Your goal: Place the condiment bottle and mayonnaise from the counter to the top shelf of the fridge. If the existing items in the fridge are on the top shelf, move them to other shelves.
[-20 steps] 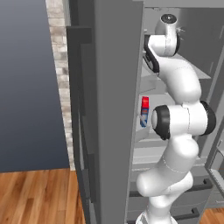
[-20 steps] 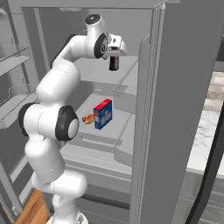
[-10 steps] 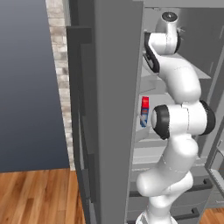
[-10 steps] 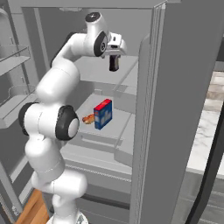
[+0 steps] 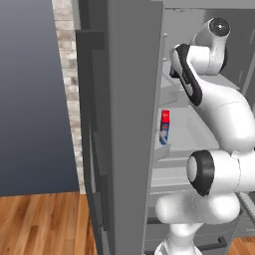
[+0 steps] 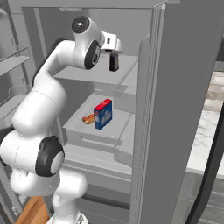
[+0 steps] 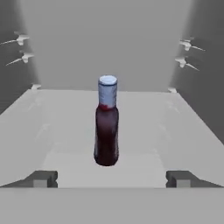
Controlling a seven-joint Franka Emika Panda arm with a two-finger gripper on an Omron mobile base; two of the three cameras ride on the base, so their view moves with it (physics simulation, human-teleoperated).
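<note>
On the top shelf (image 7: 183, 131) of the fridge (image 6: 175, 109), the condiment bottle (image 7: 106, 122) is standing upright: dark red body, pale cap, roughly central between the side walls, bare shelf showing all around it. The gripper (image 7: 112, 179) is sitting spread wide just in front of the bottle, its fingertips (image 7: 41, 178) short of the bottle without touching it; nothing is being grasped. From the right base view the gripper (image 6: 113, 61) is hanging just above the top shelf (image 6: 127, 70) near its front edge. One shelf lower, the red-and-blue pack (image 6: 103, 113) is standing upright with a small orange item (image 6: 88, 118) lying just beside it; open shelf is showing to the pack's right. The left base view is showing the pack (image 5: 165, 126) past the edge of the fridge door (image 5: 129, 124).
</note>
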